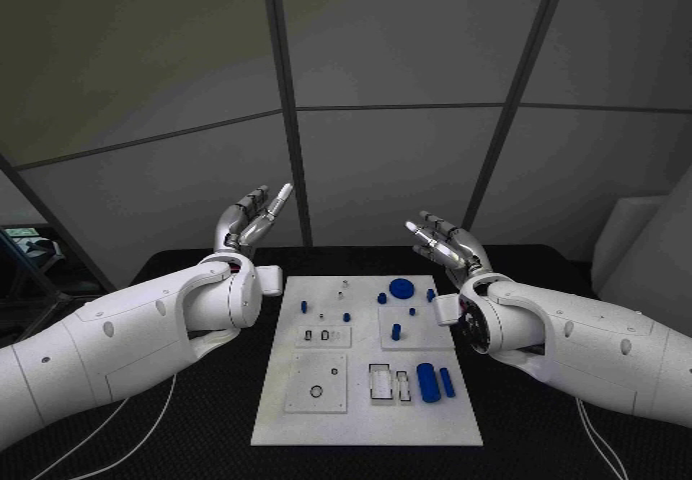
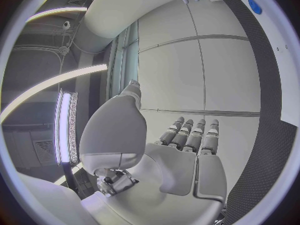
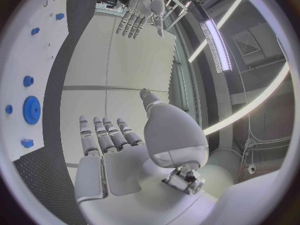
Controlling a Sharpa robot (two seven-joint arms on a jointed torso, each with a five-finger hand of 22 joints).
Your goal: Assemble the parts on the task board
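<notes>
Head view shows the white task board [image 1: 368,400] lying flat mid-counter [image 1: 188,440], with small blue parts [image 1: 428,382] scattered over its right half and pale recessed blocks beside them. Left robot hand [image 1: 248,222] and right robot hand [image 1: 444,243] are raised beyond the board's far corners, fingers spread, holding nothing. Tiny pieces near the far edge are too small to make out.

Both hands are raised off the bench [image 1: 173,420], the left hand [image 1: 253,222] beyond the far left corner of the task board [image 1: 368,420], the right hand [image 1: 444,243] beyond its far right corner, fingers spread and holding nothing. The forearms flank the board's sides. Blue parts [image 1: 428,381] stand along its right half.
</notes>
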